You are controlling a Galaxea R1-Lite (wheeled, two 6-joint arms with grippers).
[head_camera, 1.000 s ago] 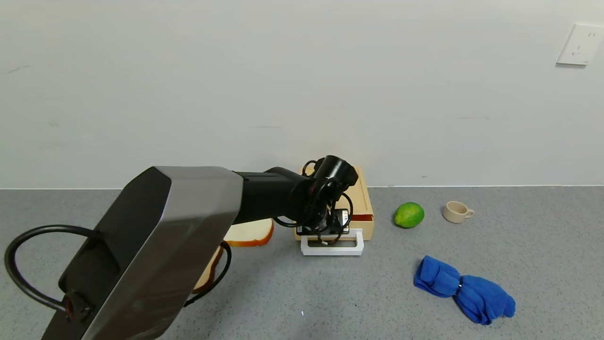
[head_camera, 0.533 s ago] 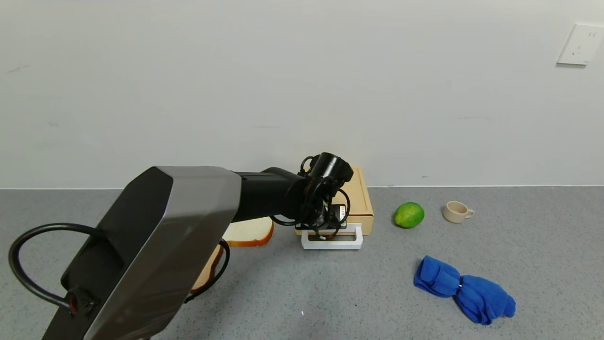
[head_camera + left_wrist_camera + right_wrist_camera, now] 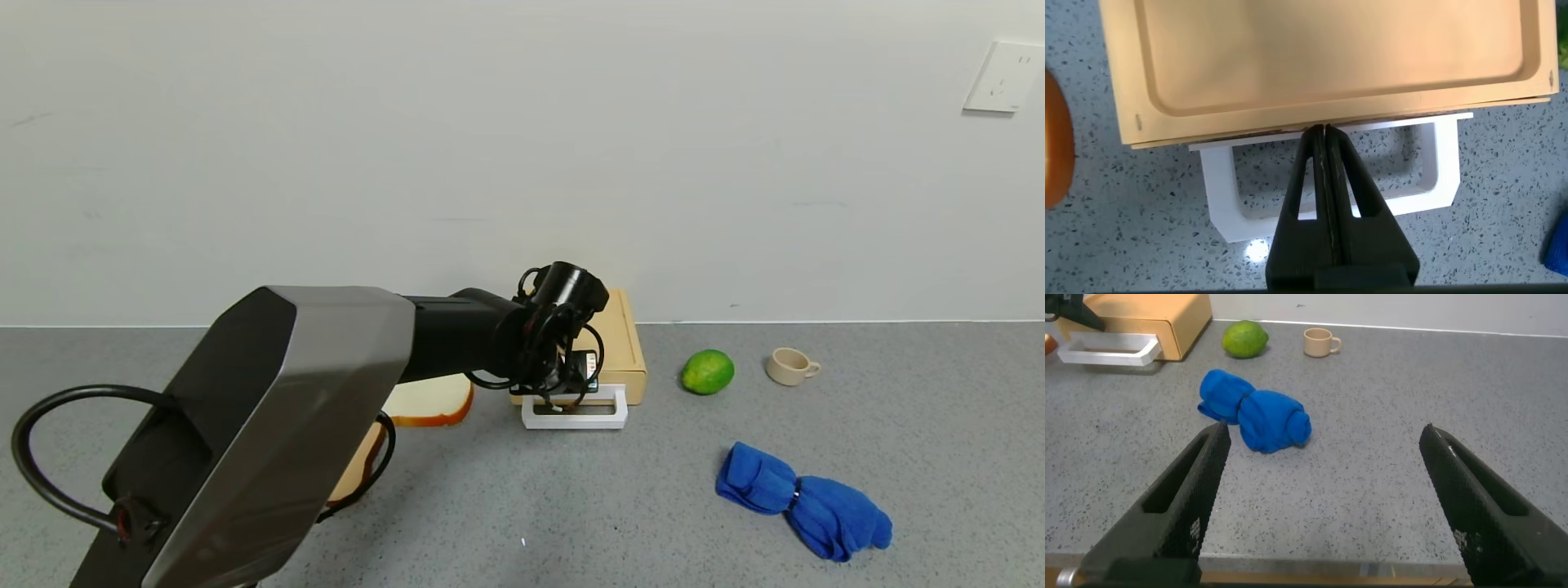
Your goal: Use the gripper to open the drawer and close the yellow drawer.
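The pale yellow-tan drawer box (image 3: 625, 343) stands against the wall, its drawer pushed in flush. Its white loop handle (image 3: 575, 413) juts out from the drawer front. My left gripper (image 3: 563, 390) is shut and empty. In the left wrist view the gripper (image 3: 1319, 129) reaches over the handle's front bar (image 3: 1437, 175), and its closed tips rest against the drawer front under the box top (image 3: 1323, 57). My right gripper (image 3: 1324, 431) is open and empty, low over the counter at the near right, out of the head view.
A lime (image 3: 708, 371), a small beige cup (image 3: 790, 366) and a blue cloth (image 3: 804, 500) lie right of the box. Bread slices (image 3: 429, 402) lie left of it, partly behind my left arm. The wall is right behind the box.
The drawer was pulled out a little, showing a reddish inside; it has slid back in until shut. My left gripper moved toward the wall with it, and the handle moved back too.
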